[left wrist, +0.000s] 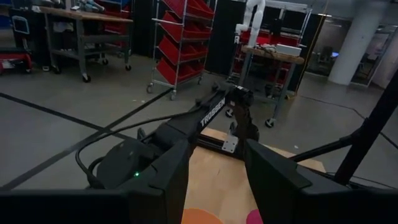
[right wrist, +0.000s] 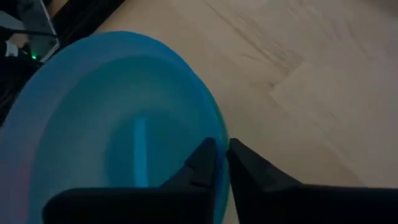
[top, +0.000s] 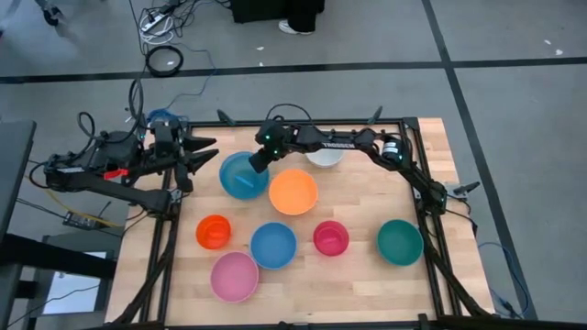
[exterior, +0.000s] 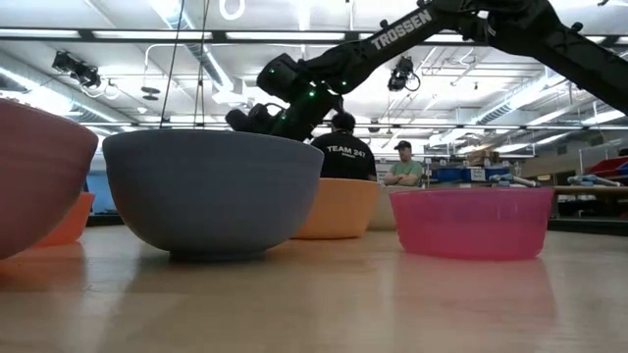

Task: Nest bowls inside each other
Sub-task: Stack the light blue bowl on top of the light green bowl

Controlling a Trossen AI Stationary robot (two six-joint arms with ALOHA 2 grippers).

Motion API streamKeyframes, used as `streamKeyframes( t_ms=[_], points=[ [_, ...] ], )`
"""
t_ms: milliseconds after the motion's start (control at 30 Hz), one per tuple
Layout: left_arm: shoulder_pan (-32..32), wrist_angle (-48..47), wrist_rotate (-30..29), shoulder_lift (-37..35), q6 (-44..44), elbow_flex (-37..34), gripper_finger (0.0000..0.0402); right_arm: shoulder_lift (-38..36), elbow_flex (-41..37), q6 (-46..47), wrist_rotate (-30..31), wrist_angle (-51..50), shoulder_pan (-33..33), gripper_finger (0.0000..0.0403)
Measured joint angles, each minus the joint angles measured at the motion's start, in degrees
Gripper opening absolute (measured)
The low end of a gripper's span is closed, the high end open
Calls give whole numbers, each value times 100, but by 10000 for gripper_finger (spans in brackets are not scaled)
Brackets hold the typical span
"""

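Note:
Several plastic bowls stand on their bases on the wooden table [top: 367,275]. A large blue bowl [top: 240,176] is at the far left, with an orange one [top: 293,192] beside it. A white one [top: 324,158] is partly hidden under my right arm. In front of these stand a small orange-red bowl [top: 214,231], a second blue one [top: 273,245], a magenta [top: 330,237], a teal [top: 400,241] and a pink [top: 234,277]. My right gripper [top: 258,162] is shut on the large blue bowl [right wrist: 112,137]. My left gripper [top: 197,158] waits open at the table's left edge. My right gripper pinches the large blue bowl's rim [right wrist: 217,127] on its far right side. One finger [right wrist: 199,163] is inside the bowl and the other outside. The fingers slant down from the table's right. The bowl looks level with its base on the table.
The orange bowl stands close to the right of the held bowl. Black frame rails [top: 431,229] run along the table's left and right sides. Bare wood lies between the two rows of bowls. People stand in the room beyond the far edge [exterior: 343,147].

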Motion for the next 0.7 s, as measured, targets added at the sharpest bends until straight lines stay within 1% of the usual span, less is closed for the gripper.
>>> streamKeyframes(
  t_ms=[100, 267, 367, 433, 533, 633, 700],
  points=[
    [0, -1, 0, 1, 0, 0, 162, -55, 0, 0, 43, -125, 1, 66],
    [0, -4, 0, 2, 0, 0, 162, -200, 0, -19, 195, -625, -2, 115],
    [0, -10, -1, 0, 0, 0, 162, -325, 0, -154, 437, -933, 24, 133],
    [0, -53, 0, 0, -4, 0, 162, -464, 0, -283, 719, -1100, 74, 138],
    [0, -572, -10, -2, -228, 2, 162, -744, 0, -438, 991, -1302, 152, 140],
    [0, -1587, -253, 10, -715, 1, 162, -1050, 0, -558, 1079, -1532, 254, 138],
    [0, -2090, -392, 76, -1035, -92, 162, -1265, 0, -617, 1087, -1706, 344, 138]
  ],
)
